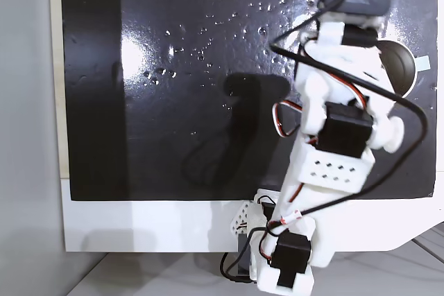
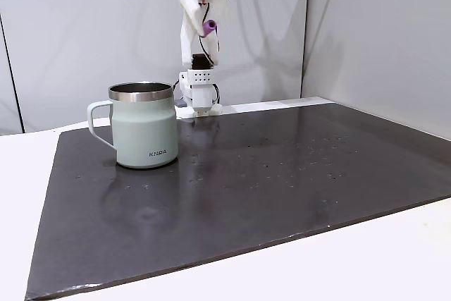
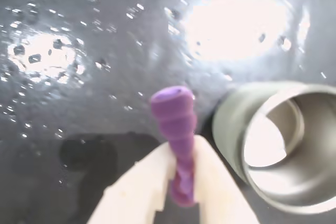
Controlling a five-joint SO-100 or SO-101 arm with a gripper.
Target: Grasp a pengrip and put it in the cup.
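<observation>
My gripper (image 3: 184,149) is shut on the purple ribbed pengrip (image 3: 175,121), which sticks out past the white fingertips. In the wrist view the cup (image 3: 233,129) lies to the right of the pengrip, its shiny steel inside facing the camera. In a fixed view from the side, the grey-green cup (image 2: 144,132) stands upright on the mat's left part. There the gripper (image 2: 208,29) holds the pengrip (image 2: 210,27) high in the air, behind the cup and to its right. From above, the arm covers most of the cup (image 1: 413,77).
A black mat (image 2: 282,167) with small water drops covers the white table (image 2: 394,259). The arm's base (image 2: 199,96) stands at the mat's far edge. Grey wall panels rise behind the table.
</observation>
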